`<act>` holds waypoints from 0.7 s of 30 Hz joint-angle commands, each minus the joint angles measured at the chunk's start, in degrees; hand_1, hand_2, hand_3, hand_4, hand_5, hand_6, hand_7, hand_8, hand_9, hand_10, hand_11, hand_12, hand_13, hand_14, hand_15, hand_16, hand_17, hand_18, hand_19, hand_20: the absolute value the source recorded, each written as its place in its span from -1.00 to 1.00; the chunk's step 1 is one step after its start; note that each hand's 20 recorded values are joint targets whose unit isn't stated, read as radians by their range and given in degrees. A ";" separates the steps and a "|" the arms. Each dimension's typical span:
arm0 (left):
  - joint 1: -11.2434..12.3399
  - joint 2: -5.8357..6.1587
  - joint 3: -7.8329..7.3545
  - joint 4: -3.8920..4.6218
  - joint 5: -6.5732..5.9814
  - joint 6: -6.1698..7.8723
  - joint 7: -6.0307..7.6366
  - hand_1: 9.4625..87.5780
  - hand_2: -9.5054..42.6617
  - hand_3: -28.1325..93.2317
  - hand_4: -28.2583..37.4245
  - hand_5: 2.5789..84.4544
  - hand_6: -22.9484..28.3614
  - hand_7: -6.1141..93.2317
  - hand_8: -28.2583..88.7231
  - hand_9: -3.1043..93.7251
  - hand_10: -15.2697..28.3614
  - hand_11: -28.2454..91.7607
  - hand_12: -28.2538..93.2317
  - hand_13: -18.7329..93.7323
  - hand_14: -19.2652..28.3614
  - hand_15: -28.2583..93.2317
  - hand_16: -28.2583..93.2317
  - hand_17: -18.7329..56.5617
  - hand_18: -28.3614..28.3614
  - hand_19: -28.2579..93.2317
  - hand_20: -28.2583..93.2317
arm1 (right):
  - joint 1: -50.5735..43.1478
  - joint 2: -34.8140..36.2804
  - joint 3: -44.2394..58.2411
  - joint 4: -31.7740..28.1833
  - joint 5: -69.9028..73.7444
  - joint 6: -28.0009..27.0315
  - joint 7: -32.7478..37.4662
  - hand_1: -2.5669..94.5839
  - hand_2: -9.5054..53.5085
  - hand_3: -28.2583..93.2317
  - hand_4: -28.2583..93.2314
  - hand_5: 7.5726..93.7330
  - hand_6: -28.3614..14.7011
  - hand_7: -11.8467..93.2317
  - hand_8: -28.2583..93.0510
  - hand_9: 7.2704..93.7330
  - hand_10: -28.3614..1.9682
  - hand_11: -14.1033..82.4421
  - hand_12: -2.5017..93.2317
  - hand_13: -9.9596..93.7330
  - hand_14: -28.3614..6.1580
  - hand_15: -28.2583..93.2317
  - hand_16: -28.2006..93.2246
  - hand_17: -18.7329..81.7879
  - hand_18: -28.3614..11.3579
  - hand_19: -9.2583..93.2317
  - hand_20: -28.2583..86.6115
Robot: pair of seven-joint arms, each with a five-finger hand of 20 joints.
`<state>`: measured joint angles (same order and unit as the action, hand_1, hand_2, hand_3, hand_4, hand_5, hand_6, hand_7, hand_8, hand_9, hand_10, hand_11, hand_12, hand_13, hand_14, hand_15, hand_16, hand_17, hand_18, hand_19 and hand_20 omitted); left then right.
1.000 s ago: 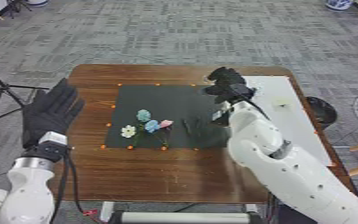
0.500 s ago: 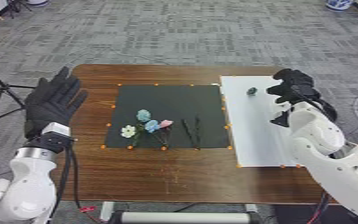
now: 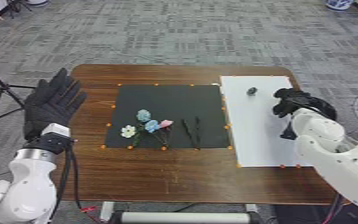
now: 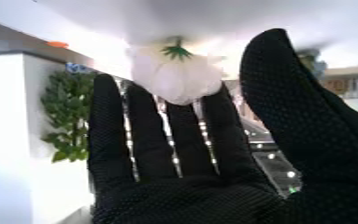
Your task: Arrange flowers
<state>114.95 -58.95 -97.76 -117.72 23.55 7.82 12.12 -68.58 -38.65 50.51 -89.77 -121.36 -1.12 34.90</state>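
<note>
Right hand (image 3: pixel 302 106) out over the far-right edge of the white board (image 3: pixel 262 135), and its fingers are straight and side by side, the thumb held apart from them. In the right wrist view, a pale bloom (image 4: pixel 175 75) with a green base shows at the fingertips, nothing curled around it. On the board, up toward its far end, sits a small dark piece (image 3: pixel 252 91), perhaps the green of that same bloom, hard to say from where I stand. Left hand (image 3: pixel 51 102) is by the table's left side, fingers straight.

It's a brown wooden table (image 3: pixel 189 175), with a dark mat (image 3: pixel 162 97) beside the board and orange dots (image 3: pixel 230 147) around both. On the mat lie a white flower (image 3: pixel 127 131), blue flowers (image 3: pixel 151 125), a pink flower (image 3: pixel 166 123) and dark stems (image 3: pixel 191 131). Around us: grey patterned carpet (image 3: pixel 175 35), a black tripod (image 3: pixel 5 88), a blue-and-white pot (image 3: pixel 339 4) and a leafy plant (image 4: pixel 66 112).
</note>
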 commanded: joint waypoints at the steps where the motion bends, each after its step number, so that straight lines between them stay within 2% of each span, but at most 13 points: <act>1: 1.33 -0.16 -0.05 -1.06 -0.60 3.11 1.63 -0.57 0.10 0.60 -1.00 -0.25 0.18 -0.74 -0.65 -0.57 0.21 -0.28 -0.43 -0.35 0.25 -0.32 -0.61 -0.69 0.39 -0.04 -0.42 | 0.02 0.11 -1.70 2.32 -5.07 8.93 6.26 0.08 -1.00 0.82 -1.00 -0.03 0.31 -0.40 -0.77 0.02 0.32 -0.40 -0.68 0.02 0.12 -0.02 -0.37 -0.18 -0.37 0.38 -0.25; 4: 1.86 -0.36 -0.42 -1.21 -1.02 3.25 1.91 -0.57 0.10 0.60 -1.00 -0.26 0.19 -0.74 -0.65 -0.58 0.21 -0.28 -0.43 -0.35 0.25 -0.32 -0.61 -0.69 0.39 -0.04 -0.42 | -0.13 -0.01 -2.73 2.68 -6.77 11.35 7.46 0.13 -1.00 0.79 -1.00 0.15 0.38 -0.35 -0.78 0.26 0.31 -0.25 -0.60 0.19 0.19 0.09 -0.30 -0.12 -0.38 0.48 -0.20; 7: 2.26 -0.58 -0.78 -1.33 -1.34 2.84 2.02 -0.57 0.10 0.60 -1.00 -0.25 0.19 -0.73 -0.65 -0.58 0.21 -0.28 -0.43 -0.35 0.26 -0.32 -0.61 -0.69 0.39 -0.04 -0.42 | -0.31 -0.06 -2.84 2.33 -6.03 10.71 6.34 0.26 -1.00 0.64 -1.00 0.27 0.42 -0.28 -0.75 0.52 0.43 -0.45 -0.20 0.30 0.40 0.06 -0.03 -0.09 -0.41 0.49 -0.10; 9: 2.00 -0.59 -0.65 -1.17 -1.56 2.49 1.92 -0.57 0.10 0.60 -1.00 -0.24 0.20 -0.72 -0.65 -0.56 0.23 -0.28 -0.44 -0.34 0.27 -0.31 -0.60 -0.69 0.40 -0.04 -0.42 | -0.80 0.14 -2.22 1.67 -5.86 8.55 5.17 0.29 -1.00 0.62 -1.00 0.31 0.43 -0.23 -0.64 0.58 0.45 -0.47 -0.11 0.33 0.47 0.03 0.04 -0.08 -0.40 0.48 -0.07; 11: 1.87 -0.66 -0.59 -1.09 -1.26 2.33 1.71 -0.57 0.10 0.60 -1.00 -0.23 0.20 -0.72 -0.65 -0.55 0.24 -0.27 -0.44 -0.34 0.28 -0.30 -0.60 -0.69 0.40 -0.03 -0.42 | -0.64 -0.08 -2.41 1.62 -5.62 8.30 5.03 0.25 -1.00 0.65 -1.00 0.28 0.45 -0.25 -0.75 0.51 0.45 -0.46 -0.20 0.30 0.43 0.04 0.01 -0.08 -0.40 0.48 -0.06; 12: 1.87 -0.71 -0.60 -1.04 -1.30 2.06 1.64 -0.57 0.10 0.60 -1.00 -0.22 0.21 -0.72 -0.65 -0.54 0.24 -0.27 -0.44 -0.34 0.28 -0.30 -0.60 -0.70 0.41 -0.03 -0.42 | -0.50 -0.19 -2.77 1.65 -5.64 8.78 5.37 0.21 -1.00 0.69 -1.00 0.26 0.45 -0.25 -0.80 0.44 0.41 -0.38 -0.31 0.29 0.39 0.05 -0.02 -0.09 -0.39 0.48 -0.06; 15: 1.75 -0.86 -0.63 -0.95 -1.21 1.72 1.33 -0.57 0.10 0.60 -1.00 -0.22 0.21 -0.72 -0.65 -0.53 0.26 -0.27 -0.44 -0.33 0.29 -0.29 -0.60 -0.70 0.41 -0.03 -0.42 | -0.44 -0.40 -2.93 1.48 -5.13 8.44 4.51 0.23 -1.00 0.64 -1.00 0.28 0.44 -0.21 -0.72 0.49 0.44 -0.42 -0.27 0.29 0.38 0.06 -0.03 -0.09 -0.40 0.47 -0.05; 17: 1.67 -0.90 -0.65 -0.77 -1.29 1.00 1.18 -0.57 0.10 0.60 -1.00 -0.20 0.22 -0.72 -0.65 -0.50 0.28 -0.26 -0.43 -0.32 0.31 -0.28 -0.60 -0.70 0.41 -0.03 -0.42 | -1.23 -0.27 -1.14 0.42 -3.89 5.03 2.19 0.21 -1.00 0.67 -1.00 0.29 0.44 -0.23 -0.71 0.48 0.43 -0.42 -0.28 0.28 0.35 0.06 -0.04 -0.09 -0.40 0.47 -0.04; 19: 1.90 -0.93 -0.75 -0.86 -1.23 0.93 1.08 -0.57 0.10 0.60 -1.00 -0.19 0.23 -0.72 -0.65 -0.46 0.32 -0.25 -0.43 -0.31 0.34 -0.27 -0.59 -0.70 0.42 -0.03 -0.41 | -1.54 -0.30 0.04 -0.42 -2.66 2.58 1.05 0.09 -1.00 0.83 -1.00 0.22 0.38 -0.32 -0.78 0.29 0.28 -0.33 -0.53 0.21 0.21 0.10 -0.15 -0.13 -0.41 0.45 -0.05; 21: 1.98 -0.94 -0.78 -0.88 -1.27 0.94 1.12 -0.57 0.10 0.60 -1.00 -0.16 0.24 -0.73 -0.65 -0.44 0.33 -0.25 -0.42 -0.30 0.35 -0.26 -0.59 -0.70 0.43 -0.02 -0.41 | -1.51 -0.50 0.39 -0.84 -2.04 1.98 1.18 0.03 -1.00 0.89 -0.97 0.13 0.28 -0.40 -0.77 0.17 0.17 -0.38 -0.59 0.15 0.12 0.11 -0.21 -0.16 -0.44 0.43 -0.06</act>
<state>116.40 -59.21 -98.25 -118.50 22.43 9.98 13.61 -69.46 -38.75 48.34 -88.45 -125.81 6.05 38.91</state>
